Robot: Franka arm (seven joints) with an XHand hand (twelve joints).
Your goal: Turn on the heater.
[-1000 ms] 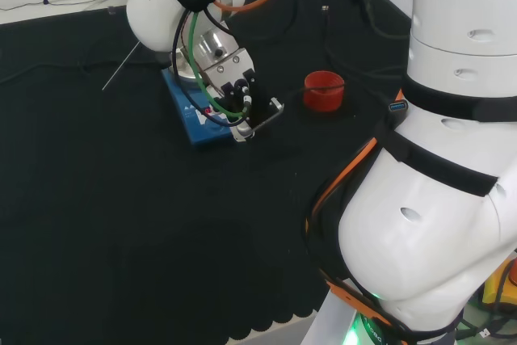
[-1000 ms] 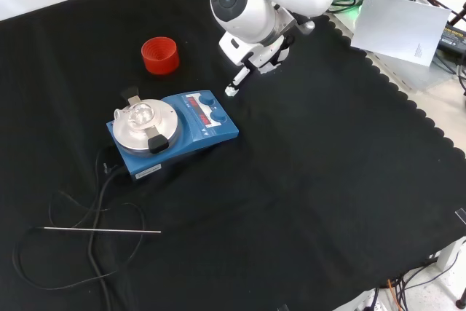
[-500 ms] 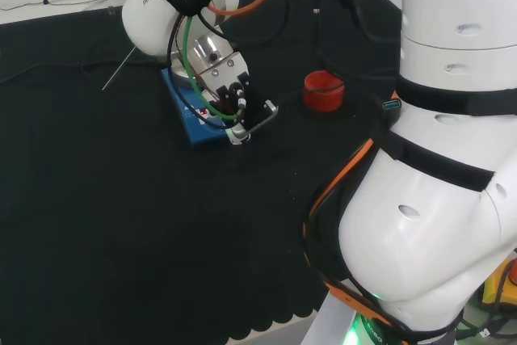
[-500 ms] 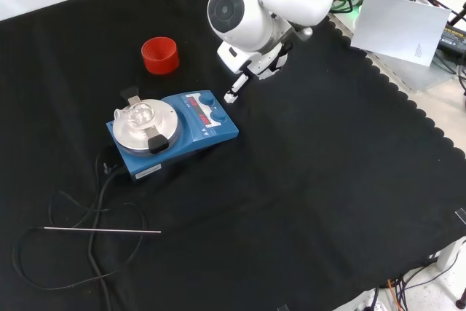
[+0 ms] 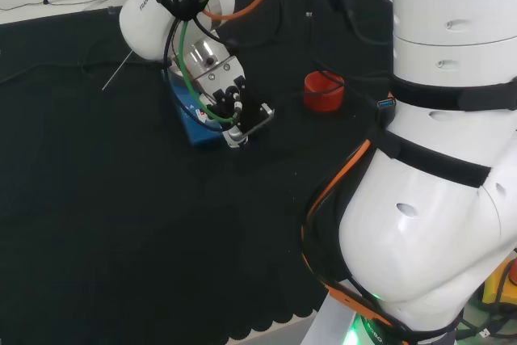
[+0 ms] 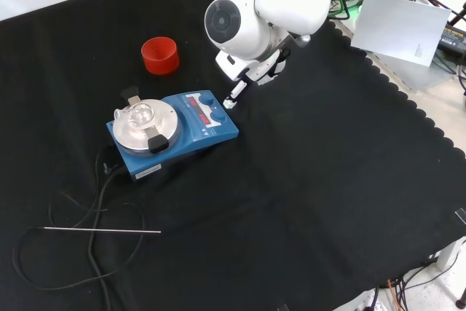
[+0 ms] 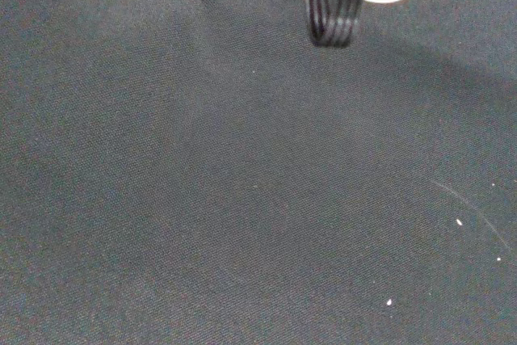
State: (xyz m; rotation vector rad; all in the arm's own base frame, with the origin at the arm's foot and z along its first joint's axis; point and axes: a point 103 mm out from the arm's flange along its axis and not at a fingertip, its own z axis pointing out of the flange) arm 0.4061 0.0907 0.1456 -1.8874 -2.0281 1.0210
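Observation:
The heater (image 6: 172, 130) is a blue box with a round silver plate and a front panel with a red display and two blue knobs (image 6: 209, 97). A small clear glass piece (image 6: 140, 114) sits on the plate. In the front view the hand (image 6: 240, 87) reaches out from under the arm's white link. One straight finger (image 6: 230, 100) points down, its tip at the panel's far right corner beside the upper knob. I cannot tell whether they touch. In the head view the hand (image 5: 234, 107) hangs over the near end of the heater (image 5: 187, 121). It holds nothing.
A red ribbed ring (image 6: 160, 54) stands on the cloth beyond the heater, shown too in the head view (image 5: 323, 90). A thin metal rod (image 6: 102, 231) and the heater's black cable (image 6: 95, 202) lie in front of it. A white sheet (image 6: 400, 27) lies past the cloth's scalloped edge.
The hand has come down and left in the front view, closing the gap between its straight finger and the heater's panel. The heater and the other things have not moved.

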